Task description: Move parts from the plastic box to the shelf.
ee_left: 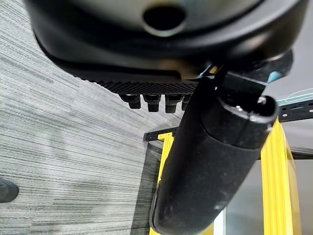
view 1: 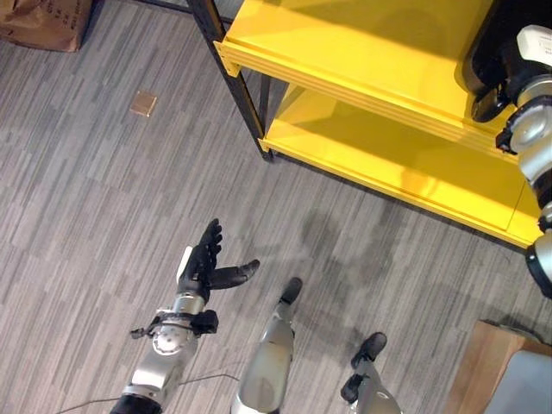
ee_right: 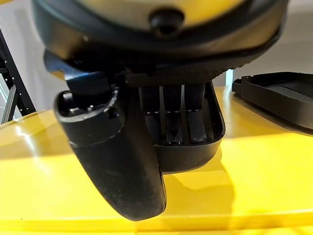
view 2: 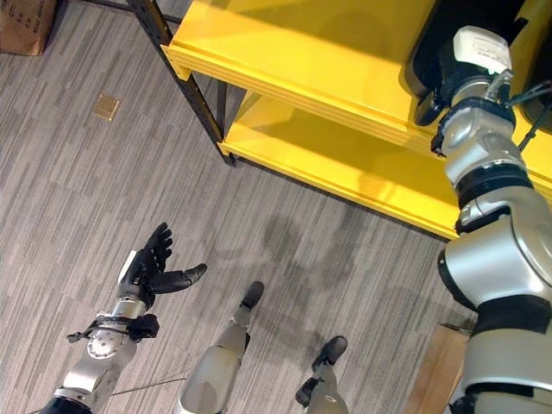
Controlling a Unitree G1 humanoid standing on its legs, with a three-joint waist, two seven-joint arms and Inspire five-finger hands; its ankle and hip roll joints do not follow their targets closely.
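A black tray-shaped part (ee_right: 193, 149) rests on the top level of the yellow shelf (view 1: 345, 43) at the upper right. My right hand (view 2: 473, 53) reaches onto it, with its fingers (ee_right: 171, 115) lying inside the tray and its thumb (ee_right: 115, 156) outside the near rim, pinching that rim. Beside it on the same level lies a second black part (ee_right: 276, 93). My left hand (view 1: 204, 259) hangs low over the floor at the lower left, fingers straight and thumb spread, holding nothing.
The shelf has a black upright (view 1: 233, 69) and a lower yellow level (view 1: 414, 164). A cardboard box (view 1: 43, 21) stands at the far left corner. A small brown square (view 1: 143, 103) lies on the floor. A wooden surface (view 1: 487, 362) with a grey-blue container (view 1: 530, 384) sits at lower right.
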